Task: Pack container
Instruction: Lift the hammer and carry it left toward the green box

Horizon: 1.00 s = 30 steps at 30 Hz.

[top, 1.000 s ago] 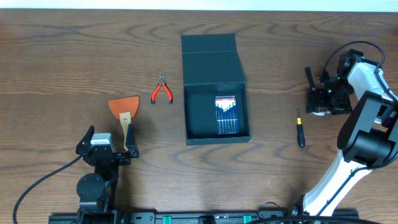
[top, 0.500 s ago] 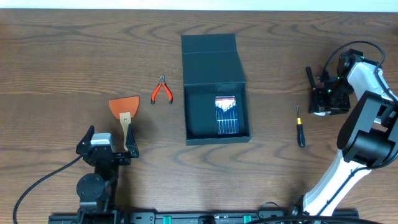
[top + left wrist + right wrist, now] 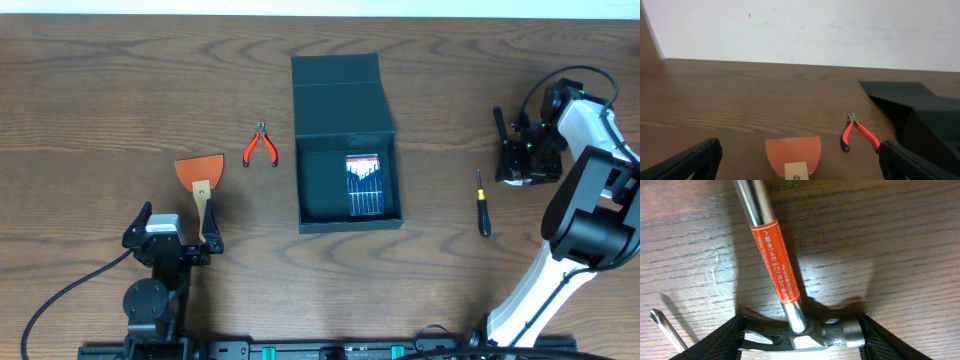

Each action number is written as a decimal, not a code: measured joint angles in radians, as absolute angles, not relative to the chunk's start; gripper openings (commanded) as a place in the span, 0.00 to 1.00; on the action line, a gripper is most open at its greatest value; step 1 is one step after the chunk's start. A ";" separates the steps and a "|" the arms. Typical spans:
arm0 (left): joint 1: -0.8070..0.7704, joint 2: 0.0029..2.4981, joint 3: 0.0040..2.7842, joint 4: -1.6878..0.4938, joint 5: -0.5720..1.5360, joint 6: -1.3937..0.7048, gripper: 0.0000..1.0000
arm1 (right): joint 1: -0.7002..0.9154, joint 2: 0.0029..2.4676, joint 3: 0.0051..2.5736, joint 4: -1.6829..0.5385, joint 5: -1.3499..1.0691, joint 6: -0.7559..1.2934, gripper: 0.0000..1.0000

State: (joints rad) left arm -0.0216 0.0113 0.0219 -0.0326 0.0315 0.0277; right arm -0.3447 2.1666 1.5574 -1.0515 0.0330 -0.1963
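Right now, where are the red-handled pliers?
In the overhead view the red-handled pliers lie just left of the open container, level with its lid hinge. The orange scraper is their nearest neighbour on the other side.

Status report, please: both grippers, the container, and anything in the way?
Left gripper open, empty, by the scraper. Right gripper closed on hammer at its head, on the table. Container open, screwdriver set inside. Loose screwdriver lies between hammer and container.

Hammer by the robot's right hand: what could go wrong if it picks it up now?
The right gripper straddles only the head of the hammer, so the long shiny shaft could tip down or slip out when lifted. The screwdriver lies with its tip close beside the head and might get bumped.
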 measured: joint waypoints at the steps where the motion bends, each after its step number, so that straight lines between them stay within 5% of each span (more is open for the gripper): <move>1: -0.022 0.011 0.022 -0.033 0.031 0.028 0.99 | -0.342 2.167 1.559 -1.052 0.033 -0.194 0.45; 30: -0.022 0.011 0.022 -0.033 0.031 0.028 0.99 | -0.133 2.202 1.990 -1.336 0.007 -0.187 0.43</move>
State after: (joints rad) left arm -0.0216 0.0113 0.0219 -0.0326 0.0315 0.0277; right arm -0.1326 2.2024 1.9903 -1.3357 0.0071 -0.1867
